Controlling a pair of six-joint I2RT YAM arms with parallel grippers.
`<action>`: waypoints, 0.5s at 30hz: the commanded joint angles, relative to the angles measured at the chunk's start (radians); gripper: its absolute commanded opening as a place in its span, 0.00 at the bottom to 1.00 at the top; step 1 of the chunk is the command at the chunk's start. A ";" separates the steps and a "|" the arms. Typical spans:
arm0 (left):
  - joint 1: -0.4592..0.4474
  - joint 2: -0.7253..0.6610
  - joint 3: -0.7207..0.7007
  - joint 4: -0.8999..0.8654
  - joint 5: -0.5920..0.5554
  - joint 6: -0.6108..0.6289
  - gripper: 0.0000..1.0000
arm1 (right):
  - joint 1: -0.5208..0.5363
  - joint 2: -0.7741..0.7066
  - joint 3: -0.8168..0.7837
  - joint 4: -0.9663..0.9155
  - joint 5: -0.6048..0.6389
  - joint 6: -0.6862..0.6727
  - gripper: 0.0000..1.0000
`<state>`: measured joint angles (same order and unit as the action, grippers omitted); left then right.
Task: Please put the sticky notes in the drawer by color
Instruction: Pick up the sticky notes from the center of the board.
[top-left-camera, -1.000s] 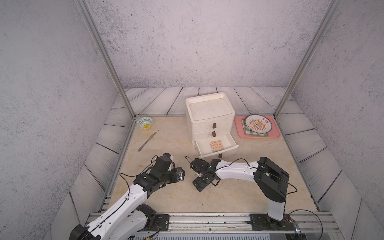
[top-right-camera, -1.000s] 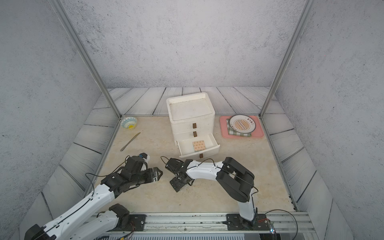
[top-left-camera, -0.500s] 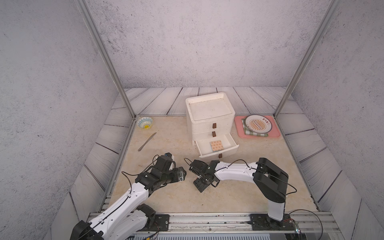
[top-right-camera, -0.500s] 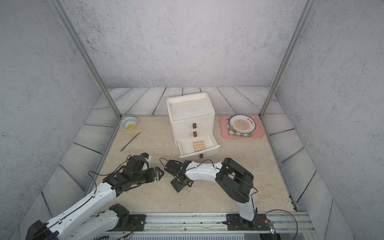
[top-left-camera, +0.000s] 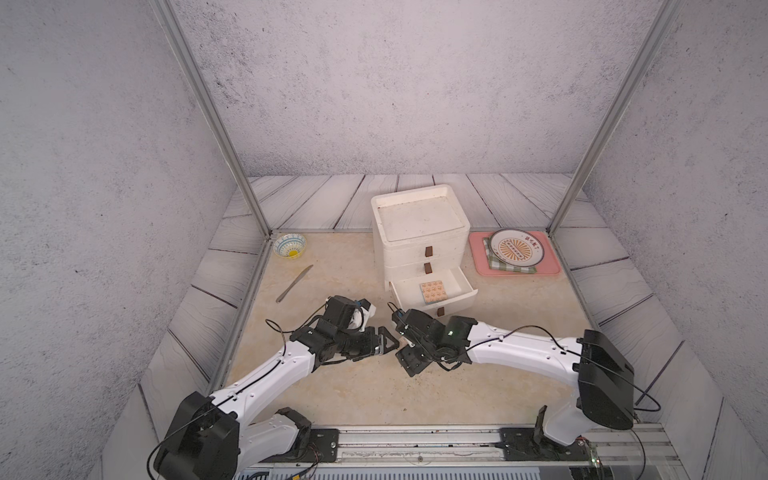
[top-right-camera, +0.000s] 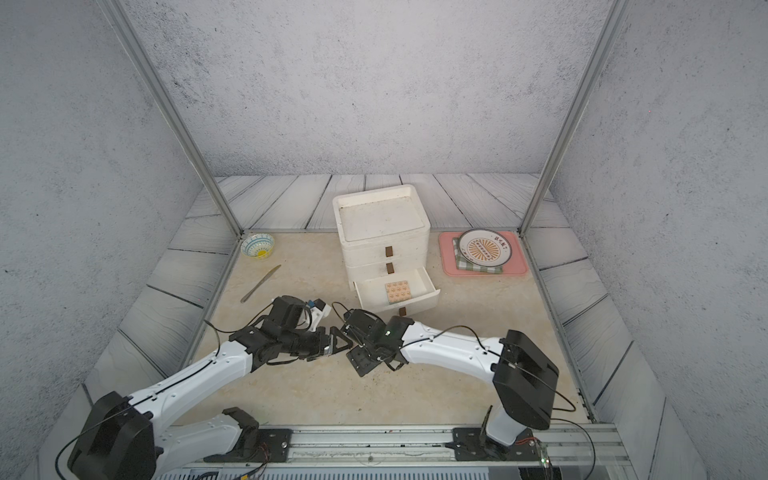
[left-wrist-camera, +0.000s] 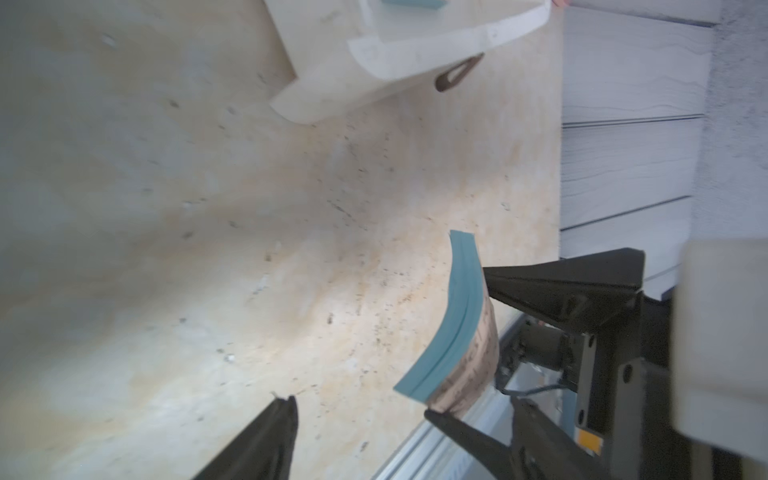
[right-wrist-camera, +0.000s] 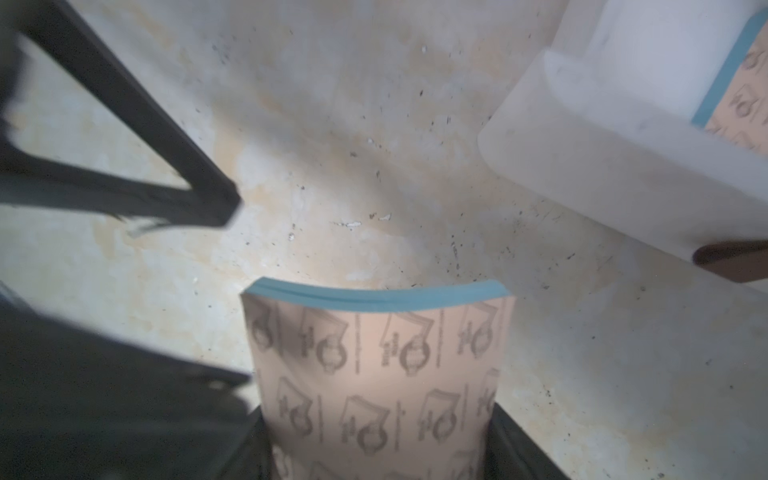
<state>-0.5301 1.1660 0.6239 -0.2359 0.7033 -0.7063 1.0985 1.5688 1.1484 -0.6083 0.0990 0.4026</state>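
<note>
Grasping the bowed peach pad (right-wrist-camera: 374, 365), right hand (right-wrist-camera: 378, 419) sits beside released left hand (top-left-camera: 390, 341).

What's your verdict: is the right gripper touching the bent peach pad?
Touching. The right wrist view shows the peach pad bowed between the right gripper's fingers.

Patterned bowl (top-left-camera: 290, 246) at far-left corner. Metal knife (top-left-camera: 294, 284) lying flat near it, apart. Pink tray (top-left-camera: 550, 264) at far right holds green checked cloth (top-left-camera: 498, 267); plate (top-left-camera: 516, 248) with orange sunburst print rests on cloth.
</note>
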 joint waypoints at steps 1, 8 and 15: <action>0.006 0.014 0.016 0.090 0.185 -0.027 0.83 | -0.005 -0.068 -0.034 -0.002 -0.010 -0.013 0.76; 0.005 0.012 0.004 0.159 0.234 -0.063 0.74 | -0.009 -0.149 -0.073 0.027 -0.044 -0.001 0.76; 0.004 0.025 -0.027 0.227 0.259 -0.114 0.67 | -0.017 -0.176 -0.074 0.057 -0.055 0.008 0.76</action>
<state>-0.5301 1.1839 0.6125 -0.0513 0.9291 -0.7990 1.0878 1.4334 1.0737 -0.5716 0.0593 0.4038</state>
